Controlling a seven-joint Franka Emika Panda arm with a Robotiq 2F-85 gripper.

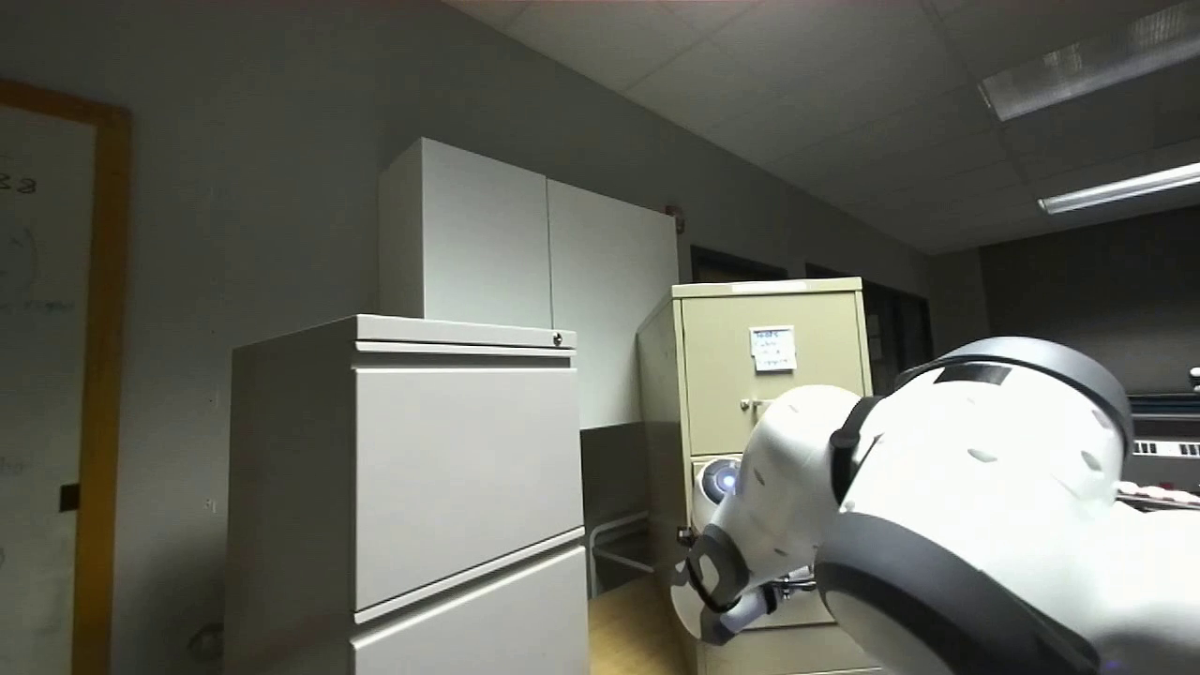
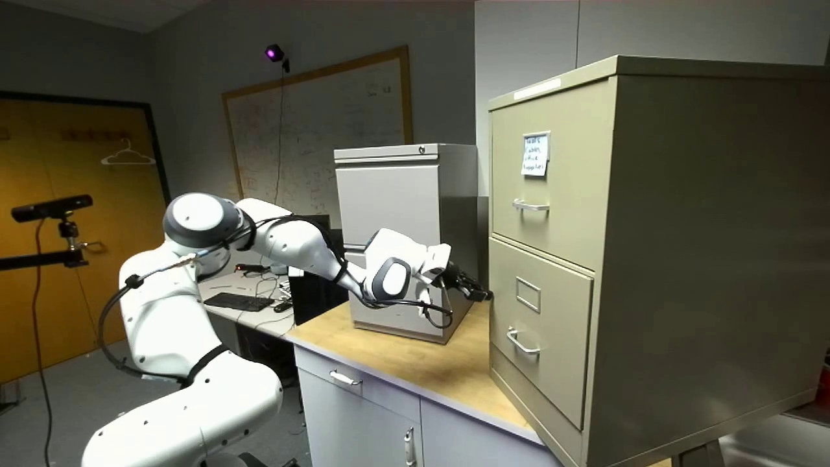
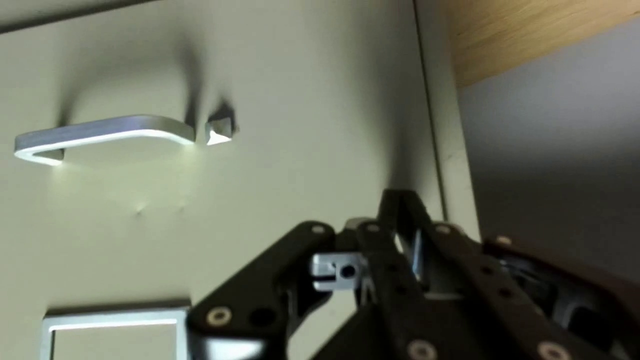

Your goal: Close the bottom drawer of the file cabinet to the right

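Observation:
The beige file cabinet [image 2: 700, 227] stands in both exterior views [image 1: 710, 375]. Its bottom drawer [image 2: 561, 324] looks flush or nearly flush with the cabinet body; I cannot tell whether a small gap is left. The drawer front also fills much of the wrist view [image 3: 290, 150], with its handle [image 3: 105, 132] to the upper left. My gripper [image 2: 487, 296] is shut and empty, its fingertips together [image 3: 400, 194]. The tips are at or just off the drawer front near its side edge by the grey cabinet. In an exterior view the arm hides most of this drawer.
A pale grey drawer cabinet [image 1: 469, 478] stands beside the arm on the wooden top [image 2: 402, 344]. The labelled upper drawer [image 2: 570, 168] has a protruding handle [image 2: 532, 206]. A grey cupboard [image 1: 609, 272] is behind. A desk with a keyboard [image 2: 238, 301] is further back.

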